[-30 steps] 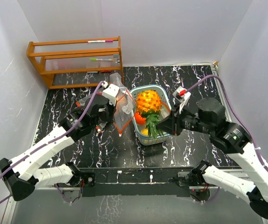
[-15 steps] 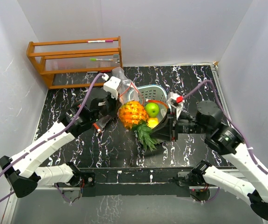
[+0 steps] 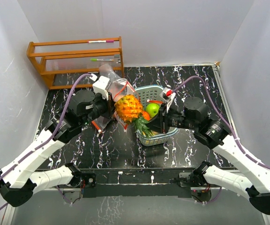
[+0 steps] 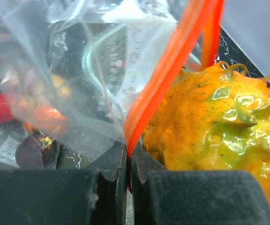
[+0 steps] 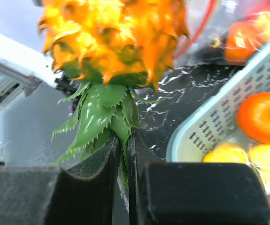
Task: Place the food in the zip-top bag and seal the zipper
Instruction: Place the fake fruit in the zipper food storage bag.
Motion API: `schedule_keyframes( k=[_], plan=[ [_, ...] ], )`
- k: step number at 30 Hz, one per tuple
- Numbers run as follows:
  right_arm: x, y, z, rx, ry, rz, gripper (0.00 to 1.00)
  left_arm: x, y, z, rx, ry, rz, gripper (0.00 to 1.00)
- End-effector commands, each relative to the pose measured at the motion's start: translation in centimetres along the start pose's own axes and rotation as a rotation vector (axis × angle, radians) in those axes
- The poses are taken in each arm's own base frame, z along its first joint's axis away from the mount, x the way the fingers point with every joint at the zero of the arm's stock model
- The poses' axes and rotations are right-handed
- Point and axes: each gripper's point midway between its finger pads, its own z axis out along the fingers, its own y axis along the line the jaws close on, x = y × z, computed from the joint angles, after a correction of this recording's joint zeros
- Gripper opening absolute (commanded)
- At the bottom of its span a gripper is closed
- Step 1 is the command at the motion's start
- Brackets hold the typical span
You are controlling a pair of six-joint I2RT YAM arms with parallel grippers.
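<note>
The left gripper (image 4: 127,157) is pinched tight on the orange zipper edge (image 4: 172,65) of the clear bag (image 4: 102,61) and holds it up above the tabletop (image 3: 111,145). The right gripper (image 5: 123,154) is closed on the green leaves of the pineapple (image 3: 128,107). The pineapple's bumpy end is right at the bag's mouth. A green fruit (image 3: 152,109) and an orange fruit (image 5: 261,117) sit in the teal basket (image 3: 165,137).

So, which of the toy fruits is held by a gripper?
The pineapple: the right gripper is shut on its green leaves, holding it outside the basket where other fruits lie.
</note>
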Motion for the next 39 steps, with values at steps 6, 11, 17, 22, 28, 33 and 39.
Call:
schedule_keyframes(
  k=[6,11,17,22,28,33,39],
  plan=[
    [-5.3,-4.8,-0.4,0.306,-0.188,-0.013,0.08,0.7,-1.9,-3.0,0.104,0.019,-0.015,0.0],
    [-5.7,-5.2,-0.2,0.329,-0.177,-0.001,0.08,1.2,-1.8,-2.8,0.1,0.028,-0.018,0.0],
    [-6.2,-3.8,1.3,0.233,-0.132,-0.014,0.08,0.4,-3.2,-1.2,0.162,0.02,-0.013,0.0],
    [-6.7,0.5,2.5,0.038,-0.061,-0.076,0.08,-0.1,-3.9,1.2,0.188,0.043,0.039,0.0],
    [-5.5,0.0,2.1,0.105,0.087,-0.086,0.08,-2.0,-6.1,0.3,0.317,0.002,0.109,0.0],
    [-3.6,-1.1,2.0,0.141,0.146,-0.072,0.08,-3.3,-6.7,-2.5,0.373,-0.066,0.173,0.0],
    [-1.8,-6.1,1.2,0.399,0.137,-0.04,0.08,-4.0,-7.6,-6.5,0.434,-0.12,0.12,0.0]
  ],
)
